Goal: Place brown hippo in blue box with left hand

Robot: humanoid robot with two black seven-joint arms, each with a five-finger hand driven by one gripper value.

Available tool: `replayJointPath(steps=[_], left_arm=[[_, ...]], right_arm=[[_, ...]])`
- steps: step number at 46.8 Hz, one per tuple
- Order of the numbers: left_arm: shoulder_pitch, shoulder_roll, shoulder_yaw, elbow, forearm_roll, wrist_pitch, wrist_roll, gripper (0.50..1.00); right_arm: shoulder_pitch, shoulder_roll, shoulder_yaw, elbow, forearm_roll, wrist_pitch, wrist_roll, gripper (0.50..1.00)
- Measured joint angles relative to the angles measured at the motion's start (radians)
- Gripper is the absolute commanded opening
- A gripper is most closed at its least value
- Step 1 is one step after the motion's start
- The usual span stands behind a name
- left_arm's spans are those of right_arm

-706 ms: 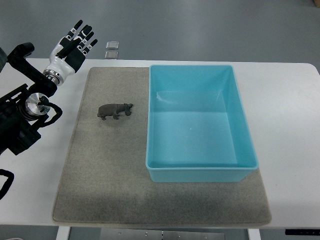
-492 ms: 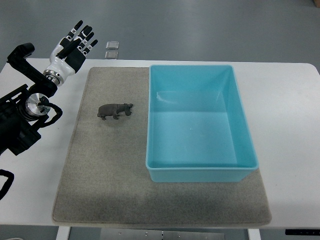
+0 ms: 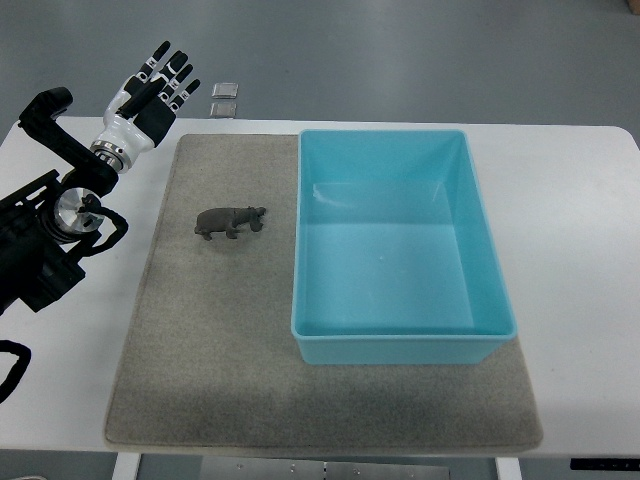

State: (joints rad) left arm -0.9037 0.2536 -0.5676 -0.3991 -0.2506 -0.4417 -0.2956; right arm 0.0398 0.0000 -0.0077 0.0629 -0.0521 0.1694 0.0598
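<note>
On a white table (image 3: 570,200) seen steeply from above, a grey felt-like mat (image 3: 200,350) covers the middle, likely there to keep objects from sliding. The brown hippo (image 3: 230,221), a small matte toy with stubby legs, lies on its side on the mat at about nine o'clock from the blue box (image 3: 400,245), near its left wall but not touching. The box is a smooth, glossy plastic rectangle with raised walls, empty, its open top ready to receive the toy. At eleven o'clock from the hippo, well apart from it, the left hand (image 3: 150,92) hovers over the table's far-left corner, its black-and-white jointed fingers (image 3: 170,70) spread and straight, holding nothing; this looks like a pose ahead of reaching. Its dark arm enters from the left edge. No right hand shows.
</note>
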Motion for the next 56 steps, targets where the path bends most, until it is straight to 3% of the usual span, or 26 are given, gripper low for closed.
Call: replayJointPath(steps=[25, 38, 51, 56], left_arm=[[-0.018, 0.032, 0.043, -0.003, 0.005, -0.021, 0.0, 0.994], [-0.073, 0.084, 0.192, -0.009, 0.005, -0.053, 0.0, 0.994], [-0.08, 0.191, 0.281, -0.164, 0.028, -0.06, 0.0, 0.992], [-0.082, 0.199, 0.284, -0.174, 0.092, -0.06, 0.0, 0.994]], right_arm=[[0.0, 0.0, 0.0, 0.0, 0.0, 0.0, 0.0, 0.936], [0.0, 0.0, 0.0, 0.0, 0.0, 0.0, 0.0, 0.936], [0.0, 0.0, 0.0, 0.0, 0.0, 0.0, 0.0, 0.936], [0.0, 0.0, 0.0, 0.0, 0.0, 0.0, 0.0, 0.936]])
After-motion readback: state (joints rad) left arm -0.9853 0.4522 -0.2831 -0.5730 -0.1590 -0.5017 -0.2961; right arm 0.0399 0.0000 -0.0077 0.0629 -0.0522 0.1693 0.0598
